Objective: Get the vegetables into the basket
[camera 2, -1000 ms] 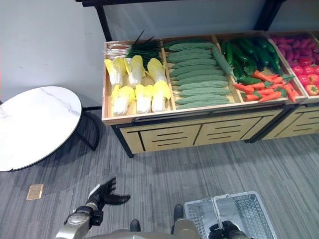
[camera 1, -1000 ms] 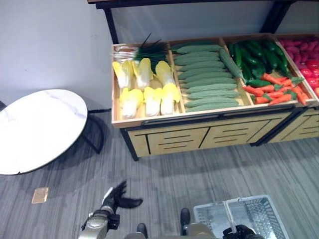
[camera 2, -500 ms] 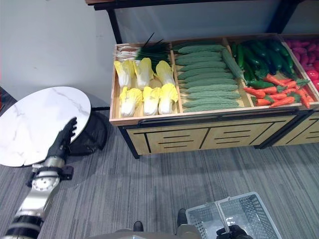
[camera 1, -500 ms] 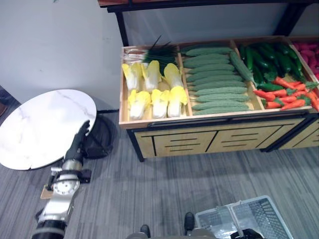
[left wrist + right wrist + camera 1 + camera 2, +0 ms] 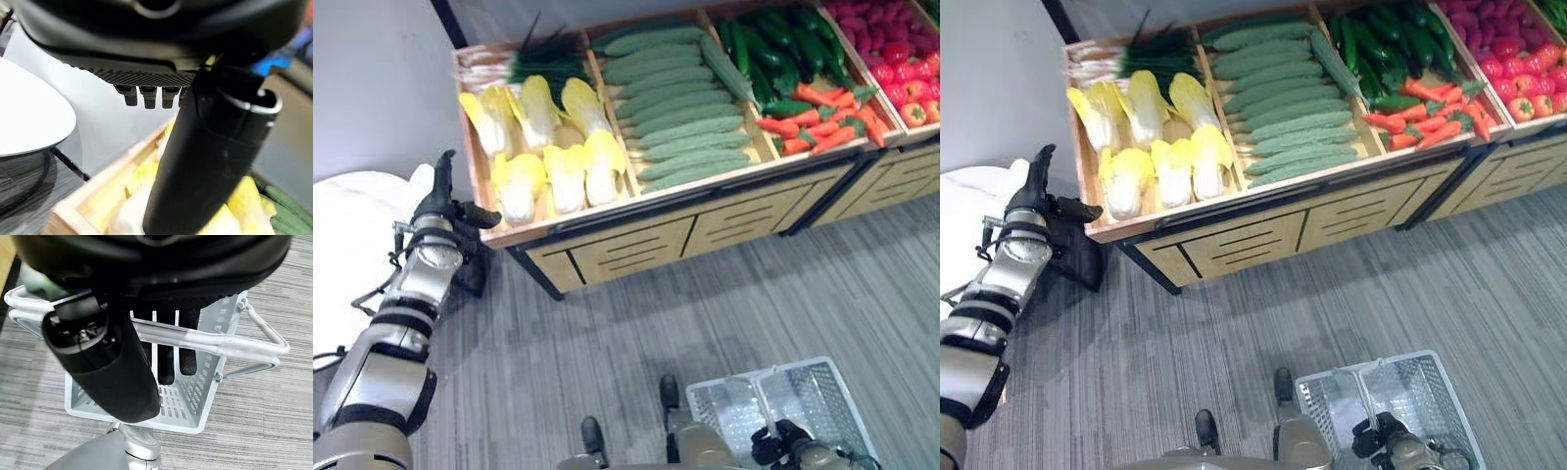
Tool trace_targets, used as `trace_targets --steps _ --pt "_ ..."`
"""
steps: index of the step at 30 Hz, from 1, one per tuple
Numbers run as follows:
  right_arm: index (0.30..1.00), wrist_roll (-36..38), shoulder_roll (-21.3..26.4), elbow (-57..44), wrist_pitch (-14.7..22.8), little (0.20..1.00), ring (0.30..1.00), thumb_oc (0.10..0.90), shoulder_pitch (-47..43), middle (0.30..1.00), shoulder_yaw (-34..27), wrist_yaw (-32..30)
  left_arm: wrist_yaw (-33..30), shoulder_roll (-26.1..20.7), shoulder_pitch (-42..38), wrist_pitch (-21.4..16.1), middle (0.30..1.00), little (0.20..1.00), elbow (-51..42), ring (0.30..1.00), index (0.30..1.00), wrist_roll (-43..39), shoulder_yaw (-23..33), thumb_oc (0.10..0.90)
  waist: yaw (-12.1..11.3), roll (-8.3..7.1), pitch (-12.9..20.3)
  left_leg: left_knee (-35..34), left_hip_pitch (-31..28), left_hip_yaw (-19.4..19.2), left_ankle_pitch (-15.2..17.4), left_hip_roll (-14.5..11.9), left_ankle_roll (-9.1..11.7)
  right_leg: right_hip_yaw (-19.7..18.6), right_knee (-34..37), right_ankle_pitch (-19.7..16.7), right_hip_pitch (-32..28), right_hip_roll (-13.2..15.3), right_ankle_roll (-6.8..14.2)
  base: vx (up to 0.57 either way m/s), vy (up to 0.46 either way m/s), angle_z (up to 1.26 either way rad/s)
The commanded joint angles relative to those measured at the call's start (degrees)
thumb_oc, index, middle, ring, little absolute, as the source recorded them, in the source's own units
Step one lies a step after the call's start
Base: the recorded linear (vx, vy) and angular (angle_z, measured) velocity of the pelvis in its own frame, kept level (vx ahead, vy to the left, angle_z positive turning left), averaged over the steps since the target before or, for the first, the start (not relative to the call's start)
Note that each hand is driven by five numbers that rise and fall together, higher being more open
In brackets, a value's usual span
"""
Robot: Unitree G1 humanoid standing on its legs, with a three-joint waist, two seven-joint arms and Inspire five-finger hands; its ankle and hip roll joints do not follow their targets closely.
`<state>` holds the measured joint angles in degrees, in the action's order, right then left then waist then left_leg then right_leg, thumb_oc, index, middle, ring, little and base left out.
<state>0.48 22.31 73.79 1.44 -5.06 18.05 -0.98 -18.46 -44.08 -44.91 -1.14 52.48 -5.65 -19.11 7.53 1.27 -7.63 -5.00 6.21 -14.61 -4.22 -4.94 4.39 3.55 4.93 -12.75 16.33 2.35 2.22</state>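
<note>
Camera has swung since 0.5 s ago, whole scene shifted and tilted, so stand and table positions in frame don't count as moves. Real change: left hand was over the round white table edge before, now it's up beside the left end of the wooden produce stand, just short of its corner. Fingers straight and pointing up, thumb stuck out sideways toward the stand, wide and relaxed, holds nothing. Whether the thumb tip touches the stand's rim can't be told. Left wrist view has the thumb in front of the yellow cabbages with the stand's wooden rim below.

Vegetables all still in the stand, left to right: green onions at the back of the left bin, yellow cabbages filling the rest of it, bumpy green gourds in the next bin, dark green cucumbers with carrots in front of them, then red tomatoes at far right.

Basket, grey plastic mesh, hangs low at lower right above the carpeted floor, same as in the earlier frames. Nothing seen in the part of it that shows. Right hand is curled round the basket's wire handle, fingers hooked under it, thumb on the near side.
</note>
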Motion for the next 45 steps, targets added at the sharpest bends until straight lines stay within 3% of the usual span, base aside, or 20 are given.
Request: trace_targets --steps 1,13,14,15,24,27,30,33,35,38,45 --pt "0.300 1.6 -0.4 1.2 0.2 0.300 0.300 0.400 -0.1 0.300 3.4 -0.5 -4.6 -7.4 -9.4 -3.5 1.000 1.000 0.7 1.000 1.000 -1.4 -0.2 0.900 0.3 -1.91 0.1 0.0 2.3 5.7 -1.5 -3.3 3.8 -3.6 -0.7 2.9 -0.2 3.1 8.1 0.00 -0.057 -0.15" --pt "0.300 5.6 -1.3 -1.6 1.6 0.300 0.300 0.400 -3.1 0.300 5.4 -1.7 -2.0 -6.6 -16.4 -2.1 1.000 1.000 16.6 1.000 1.000 -5.7 -3.8 0.900 1.5 -2.41 -1.6 0.0 7.4 4.9 -3.2 -4.9 5.0 -4.3 -0.4 1.4 5.4 1.6 7.9 0.01 -0.022 -0.09" --pt "0.300 5.7 -1.3 -1.9 1.6 0.300 0.300 0.400 -3.7 0.300 5.8 -1.7 -0.6 -5.6 -16.0 -1.5 0.780 0.780 19.5 0.780 0.780 -8.7 -1.8 0.743 1.7 -2.65 -1.7 0.0 8.0 4.6 -3.4 -5.2 5.2 -4.4 -0.3 1.2 6.1 1.3 7.9 0.01 -0.015 -0.09" --pt "0.300 6.2 -1.3 -2.0 1.3 0.300 0.300 0.400 -3.8 0.300 5.8 -1.5 0.2 -5.3 -15.9 -1.2 0.300 0.300 19.9 0.300 0.300 -8.7 -2.1 0.400 1.9 -2.65 -1.8 0.0 8.4 4.6 -3.5 -5.3 5.3 -4.2 -0.3 1.1 6.5 1.2 7.8 0.02 -0.013 -0.11" --pt "0.300 5.8 -0.4 -2.2 1.7 0.300 0.300 0.400 -2.4 0.300 5.5 -1.0 1.2 -4.4 -14.4 -1.8 0.300 0.300 17.5 0.300 0.300 -7.0 -2.7 0.400 1.6 -2.47 -1.4 0.0 8.6 4.7 -3.4 -5.4 5.5 -3.5 -0.1 1.3 6.4 1.3 7.6 0.00 -0.004 -0.02" --pt "0.300 5.6 -0.1 -2.6 1.8 0.300 0.300 0.400 -2.0 0.300 5.2 -1.0 0.5 -3.5 -12.8 -3.1 0.300 0.300 12.5 0.300 0.300 -7.3 -2.1 0.400 1.2 -2.36 -1.1 0.0 7.7 4.8 -3.0 -5.0 5.4 -3.1 -0.2 1.6 5.5 1.7 7.6 0.03 0.009 0.06" --pt "0.300 4.2 -0.1 -2.4 1.3 0.300 0.300 0.400 0.0 0.300 3.1 -0.9 -2.4 -3.1 -4.0 -6.2 0.300 0.300 -3.4 0.300 0.300 -8.4 3.5 0.400 -0.6 -2.12 -0.5 0.0 2.8 4.9 -1.4 -4.1 4.7 -2.2 -0.3 3.2 0.4 2.6 7.5 0.11 0.030 0.06" --pt "0.300 3.1 0.0 -1.6 0.7 0.300 0.300 0.400 0.7 0.300 1.8 -0.6 -3.4 -2.7 2.4 -7.4 0.300 0.300 -10.9 0.300 0.300 -9.1 8.0 0.400 -1.3 -2.02 0.1 0.0 -0.7 5.1 -0.3 -3.7 4.4 -1.7 -0.4 4.2 -3.1 3.0 7.5 0.09 0.042 0.17" --pt "0.300 1.1 -0.1 0.2 -0.2 0.300 0.300 0.400 1.8 0.300 -0.1 -0.1 -4.7 -2.0 9.2 -7.9 0.300 0.300 -20.9 0.300 0.300 -5.8 11.7 0.400 -2.4 -2.08 1.9 0.0 -3.8 5.7 0.7 -3.3 4.0 -1.0 -0.5 5.3 -6.6 3.5 7.5 0.04 0.066 0.21" --pt "0.300 0.8 -0.3 1.5 -1.2 0.300 0.300 0.400 3.1 0.300 -3.0 0.5 -2.5 0.0 18.6 -7.7 0.300 0.300 -33.5 0.300 0.300 -2.7 16.7 0.400 -3.2 -2.45 4.2 0.0 -7.2 6.5 1.9 -2.9 3.3 -0.4 -0.7 6.5 -10.5 4.0 7.5 0.03 0.071 0.32" --pt "0.300 -0.5 -1.4 2.7 -2.6 0.300 0.300 0.400 3.8 0.300 -5.9 2.2 7.4 6.5 34.2 -6.5 0.300 0.300 -55.2 0.300 0.300 -2.5 21.2 0.400 -4.7 -3.33 7.0 0.4 -11.3 7.7 4.1 -0.7 1.4 0.1 -2.0 7.7 -15.0 5.9 7.7 -0.01 0.086 0.09"
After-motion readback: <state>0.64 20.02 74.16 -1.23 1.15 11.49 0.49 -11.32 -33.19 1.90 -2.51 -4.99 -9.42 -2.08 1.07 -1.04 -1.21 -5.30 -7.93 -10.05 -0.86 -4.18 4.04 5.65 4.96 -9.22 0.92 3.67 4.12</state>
